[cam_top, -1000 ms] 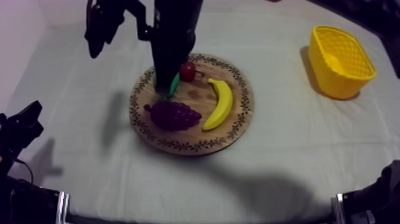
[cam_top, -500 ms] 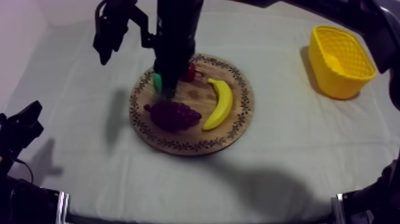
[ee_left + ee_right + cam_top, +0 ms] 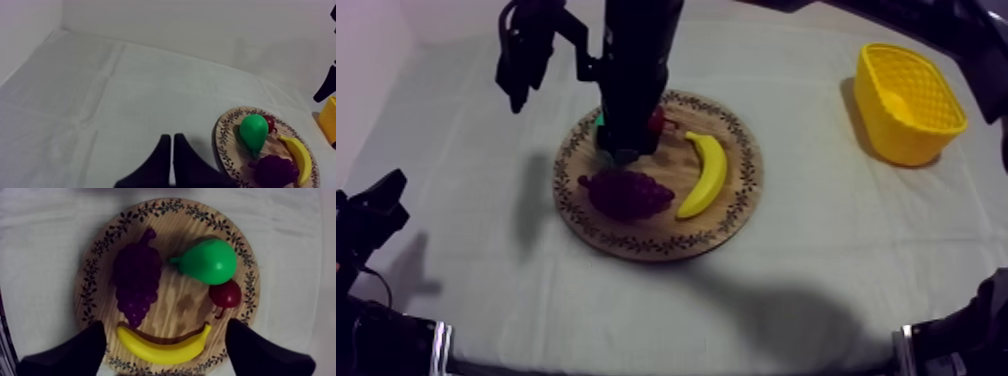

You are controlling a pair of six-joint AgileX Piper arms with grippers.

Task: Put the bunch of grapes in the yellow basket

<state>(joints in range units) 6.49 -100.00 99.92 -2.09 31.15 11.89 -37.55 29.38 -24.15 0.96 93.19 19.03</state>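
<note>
The purple bunch of grapes [image 3: 626,193] lies on the round wooden board [image 3: 736,215], on its left part, next to the banana [image 3: 706,175]. My right gripper [image 3: 624,150] hangs over the board's far side, above the green pear [image 3: 600,125] and close to the small red fruit [image 3: 657,121]. Looking straight down, my right gripper [image 3: 165,325] is open, its fingers [image 3: 90,348] wide apart above the grapes [image 3: 135,283], pear [image 3: 210,262], banana [image 3: 162,345] and red fruit [image 3: 226,294]. My left gripper [image 3: 172,160] is shut on nothing and rests low at the table's left [image 3: 374,208].
The yellow basket [image 3: 908,100] stands at the far right of the table, well away from the board. From the left wrist the board [image 3: 225,150] lies ahead with the grapes [image 3: 275,170] on its near side. Bare cloth surrounds the board.
My right gripper's fingers have spread from closed to wide apart above the board, and the arm has shifted slightly. The fruit and the left arm have stayed put.
</note>
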